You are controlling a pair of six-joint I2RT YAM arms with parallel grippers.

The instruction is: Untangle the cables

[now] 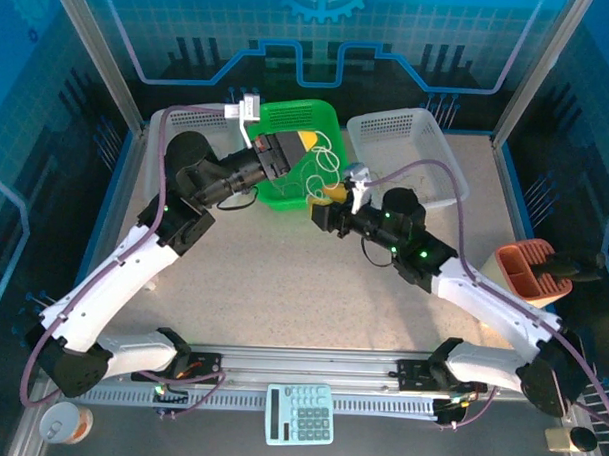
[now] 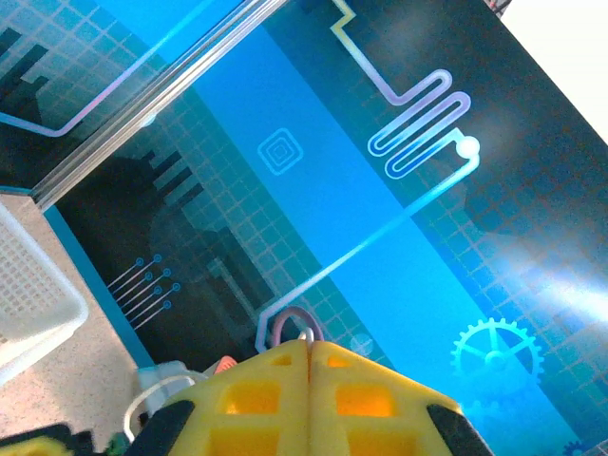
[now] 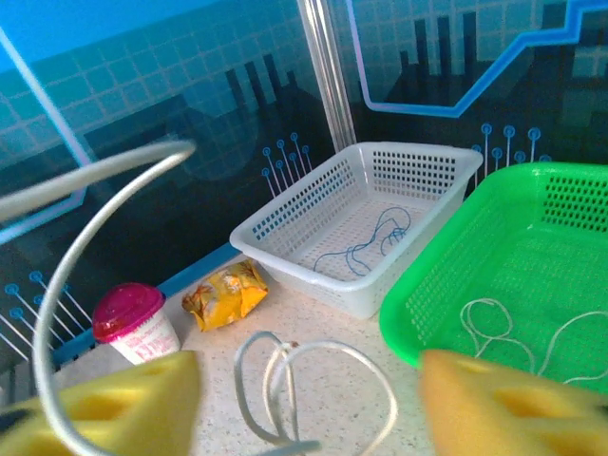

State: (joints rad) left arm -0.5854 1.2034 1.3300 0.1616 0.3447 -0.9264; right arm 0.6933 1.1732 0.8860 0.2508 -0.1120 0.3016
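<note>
The green basket [image 1: 300, 118] stands at the middle of the worktop's [image 1: 282, 287] back edge. A white basket [image 1: 403, 141] sits beside it toward the back right corner, and a second white basket [image 3: 313, 204] sits on its other side, toward the back left corner. The left hand [image 1: 307, 140] hangs over the green basket. In its wrist view its yellow fingers [image 2: 256, 404] are pressed flat together, clenched, and I cannot tell whether a strand is pinched between them. Thin whitish cables [image 1: 325, 164] curl in loops just off its tip, inside the green basket. The right hand [image 1: 334, 195] is at that basket's near right corner, and its own fingers [image 3: 123, 404] stand well apart, released. Between them a whitish loop [image 3: 313, 375] of cable hangs in the air, and a pale strand [image 3: 66, 247] arcs up over one finger. A blue cable [image 3: 366, 249] lies curled on the floor of the second white basket. A pink-lidded cup [image 3: 133, 321] and a yellow snack packet [image 3: 225, 293] rest on the worktop just beside that basket. A calculator [image 1: 300, 413] lies at the middle of the near edge, and an orange-brown holder [image 1: 528, 271] sits at the right edge.
</note>
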